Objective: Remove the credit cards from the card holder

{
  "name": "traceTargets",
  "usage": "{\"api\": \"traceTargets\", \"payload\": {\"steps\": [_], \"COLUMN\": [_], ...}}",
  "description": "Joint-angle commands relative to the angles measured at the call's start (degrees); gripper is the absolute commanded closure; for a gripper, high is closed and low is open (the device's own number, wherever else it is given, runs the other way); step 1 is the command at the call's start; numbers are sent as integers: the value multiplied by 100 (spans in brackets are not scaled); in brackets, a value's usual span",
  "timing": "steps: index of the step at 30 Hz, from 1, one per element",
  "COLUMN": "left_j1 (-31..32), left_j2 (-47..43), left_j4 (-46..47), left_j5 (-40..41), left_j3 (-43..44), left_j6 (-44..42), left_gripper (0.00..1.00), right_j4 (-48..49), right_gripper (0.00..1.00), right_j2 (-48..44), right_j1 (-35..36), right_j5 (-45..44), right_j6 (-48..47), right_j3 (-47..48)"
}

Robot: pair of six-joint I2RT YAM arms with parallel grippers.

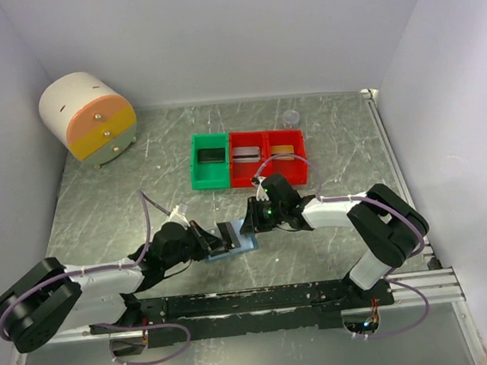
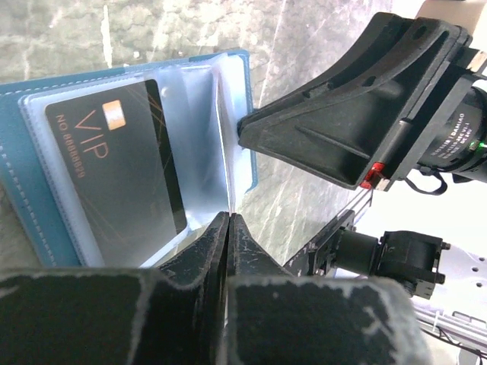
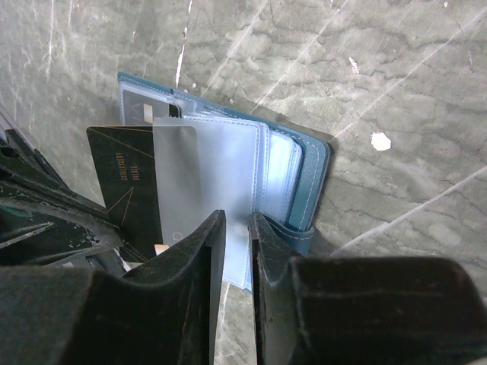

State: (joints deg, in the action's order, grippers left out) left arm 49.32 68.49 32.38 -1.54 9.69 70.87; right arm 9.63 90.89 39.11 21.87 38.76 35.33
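The blue-grey card holder (image 1: 237,250) lies open on the table between my two grippers. In the left wrist view a dark VIP credit card (image 2: 122,175) sits in a clear pocket of the card holder (image 2: 30,152). A second dark card, partly out of its clear sleeve (image 2: 222,137), stands on edge and runs into my left gripper (image 2: 228,217), which is shut on it. My right gripper (image 3: 236,219) hangs over the sleeves (image 3: 228,167) at the edge of the holder's cover (image 3: 316,182), its jaws a narrow gap apart with nothing seen between them. The second dark card (image 3: 122,182) sticks out to the left.
A green bin (image 1: 197,165) with a dark card and a red bin (image 1: 303,155) with a silvery and a gold card stand behind the holder. A round white drawer unit (image 1: 89,118) sits at the back left. A small clear cup (image 1: 290,118) stands behind the red bin.
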Motion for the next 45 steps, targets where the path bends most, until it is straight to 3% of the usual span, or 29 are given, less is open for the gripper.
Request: {"api": "traceTargets", "payload": {"steps": [1, 10, 13, 24, 31, 38, 42, 45], "left_j1": [8, 16, 17, 20, 14, 22, 15, 14], "left_j2": [-217, -131, -222, -64, 173, 386, 368, 104], "left_j4": [-651, -1058, -1242, -979, -471, -738, -923, -1174], "left_j5": [178, 151, 206, 80, 13, 63, 77, 146], "left_j3": [208, 508, 551, 591, 544, 755, 764, 764], "left_j6": [-292, -534, -591, -618, -509, -546, -621, -751], "left_gripper": [88, 91, 90, 82, 69, 77, 92, 93], "right_j4": [-395, -540, -83, 661, 547, 539, 610, 534], "right_gripper": [79, 77, 77, 80, 80, 80, 80, 77], "right_j2": [72, -856, -988, 367, 362, 293, 66, -256], "right_j1": [-18, -5, 47, 281, 283, 274, 265, 235], "right_j5": [-300, -103, 188, 240, 138, 177, 280, 238], "right_j6": [-109, -190, 43, 530, 479, 469, 484, 447], "right_j3": [-154, 246, 149, -120, -158, -157, -146, -79]}}
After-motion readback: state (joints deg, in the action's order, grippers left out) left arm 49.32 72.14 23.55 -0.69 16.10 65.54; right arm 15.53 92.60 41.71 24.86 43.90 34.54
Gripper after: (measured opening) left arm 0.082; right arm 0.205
